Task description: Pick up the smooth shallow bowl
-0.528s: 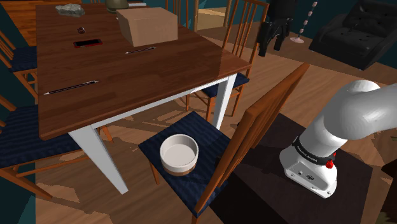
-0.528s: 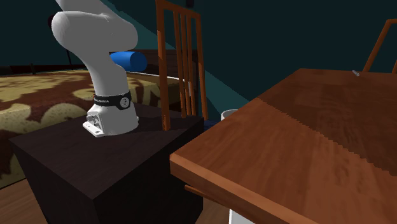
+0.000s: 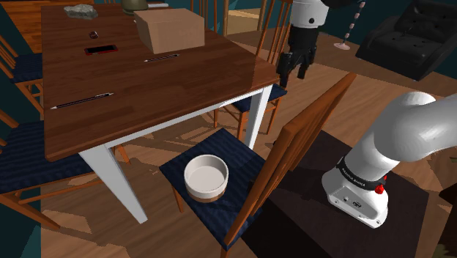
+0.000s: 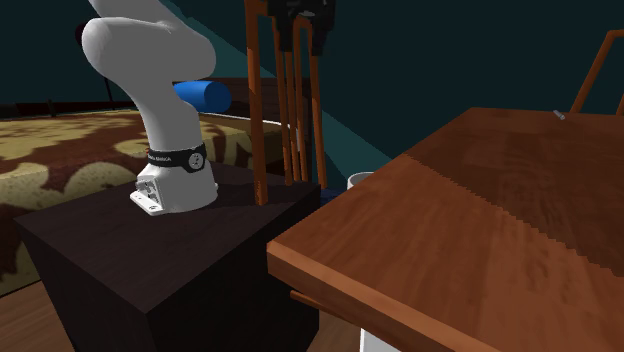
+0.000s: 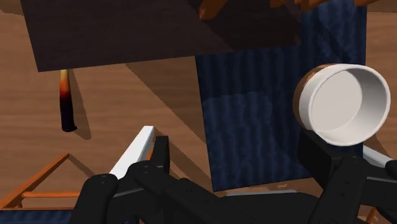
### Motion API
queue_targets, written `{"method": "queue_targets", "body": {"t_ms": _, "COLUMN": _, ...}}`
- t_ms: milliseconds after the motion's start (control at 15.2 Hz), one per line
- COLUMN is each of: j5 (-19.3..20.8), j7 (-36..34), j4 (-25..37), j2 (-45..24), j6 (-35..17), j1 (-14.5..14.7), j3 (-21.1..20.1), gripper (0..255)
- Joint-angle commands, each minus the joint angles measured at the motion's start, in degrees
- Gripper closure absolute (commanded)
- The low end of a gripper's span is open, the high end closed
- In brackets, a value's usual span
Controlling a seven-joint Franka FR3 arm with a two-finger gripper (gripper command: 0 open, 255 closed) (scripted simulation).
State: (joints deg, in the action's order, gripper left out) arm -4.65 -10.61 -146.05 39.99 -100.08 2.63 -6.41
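Note:
The shallow bowl (image 3: 206,177), white inside with a brown lower band, sits on the dark blue cushion (image 3: 245,165) of a wooden chair beside the table. My black gripper (image 3: 293,66) hangs high in the air, beyond the table's near corner and well away from the bowl, fingers apart and empty. In the wrist view the bowl (image 5: 343,105) lies ahead of my open gripper (image 5: 236,162), off toward one finger (image 5: 316,156). In the second exterior view the gripper (image 4: 300,25) hangs above the chair back, and the bowl's white rim (image 4: 358,180) peeks past the table edge.
The chair's tall wooden back (image 3: 293,157) rises between the bowl and my dark stand (image 3: 307,220). The brown table (image 3: 146,95) with white legs carries a cardboard box (image 3: 170,29), pens and small items. More chairs surround it; a black sofa (image 3: 417,37) stands far right.
My gripper has come down and toward the shoulder view's left, nearer the table corner, and has entered the second exterior view from the top. The bowl has not moved.

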Motion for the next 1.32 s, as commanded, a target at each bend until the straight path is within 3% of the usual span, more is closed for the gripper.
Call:
{"method": "queue_targets", "body": {"t_ms": 0, "j5": -1.2, "j7": -1.5, "j4": -1.9, "j2": -1.6, "j6": -3.8, "j1": 0.8, "j3": -1.6, "gripper": 0}}
{"method": "queue_targets", "body": {"t_ms": 792, "j5": -5.9, "j7": -10.2, "j4": -6.7, "j2": -20.8, "j6": -28.9, "j1": 4.5, "j3": -11.3, "gripper": 0}}
{"method": "queue_targets", "body": {"t_ms": 1254, "j5": -2.0, "j7": -18.3, "j4": -3.5, "j2": -37.5, "j6": -42.9, "j1": 5.1, "j3": -16.3, "gripper": 0}}
